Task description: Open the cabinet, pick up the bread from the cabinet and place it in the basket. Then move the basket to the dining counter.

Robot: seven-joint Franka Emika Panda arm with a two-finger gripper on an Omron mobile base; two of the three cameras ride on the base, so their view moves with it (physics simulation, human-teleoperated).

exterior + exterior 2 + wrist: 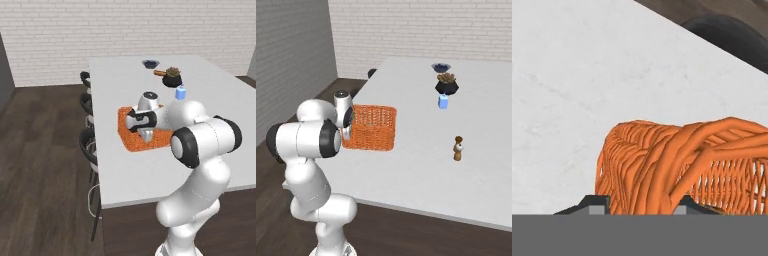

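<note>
- The basket (372, 127), orange and woven, stands on the white bench (421, 165) near the bench's left long edge, on the side where the stools are.
- In the hand view the basket's (677, 165) thick woven rim runs between the two finger tips of the claw (639, 206); one tip (596, 205) lies on each side of the rim, close against it. The claw is narrowly parted and closed on the basket rim.
- In the left base view the claw (146, 136) points down onto the basket's (131, 134) near wall, with the arm's wrist lying over the basket.
- What the basket holds cannot be told; its interior is hidden by the arm and the weave.
- Dark round stools (88, 145) line the bench's (125, 175) left side.
- Farther along the bench stand a small blue box (443, 102), a dark pot with a plant (446, 85) and a dark bowl (441, 66).
- A small brown figure-shaped item (458, 148) stands to the right of the basket, well apart from it.
</note>
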